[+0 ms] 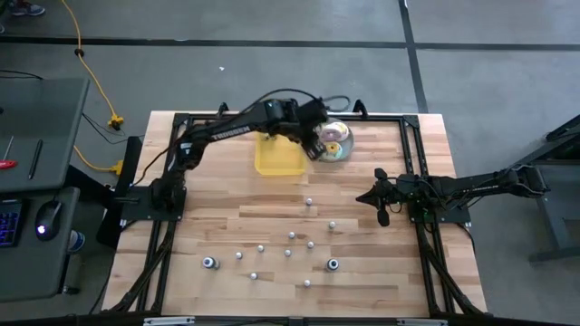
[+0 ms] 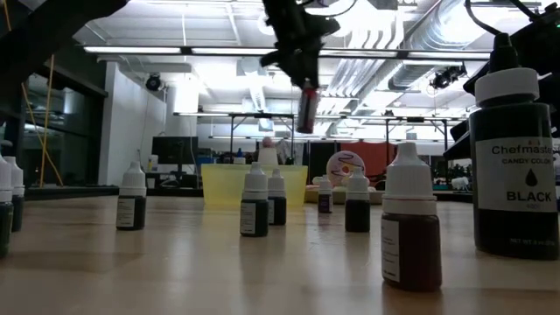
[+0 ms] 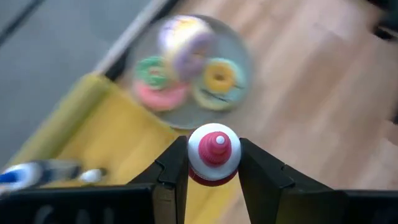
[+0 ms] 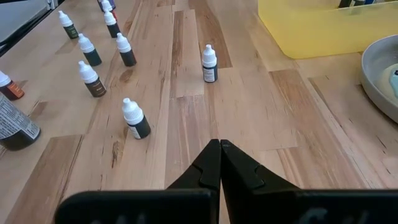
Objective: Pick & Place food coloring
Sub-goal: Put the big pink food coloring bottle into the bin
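We see bright ceiling strip lights (image 2: 262, 51) flaring white in the low view, leaving the near bottles (image 2: 411, 229) dark and backlit. In the left wrist view the doughnut plate (image 3: 186, 68) and yellow tray (image 3: 106, 143) smear with blur. The table (image 1: 362, 272) is evenly lit, shadows faint.

- The left hand (image 2: 305, 96) hung high above the tabletop (image 2: 175, 271), gripping a small bottle (image 2: 306, 109) upright in the air.
- A yellow tray (image 2: 226, 184) stood far back, beneath it.
- White-capped food coloring bottles (image 2: 255, 203) stood scattered and upright on the tabletop.
- A large black bottle (image 2: 514, 157) labelled BLACK stood near right, a reddish-brown one (image 2: 410, 229) just beside it.
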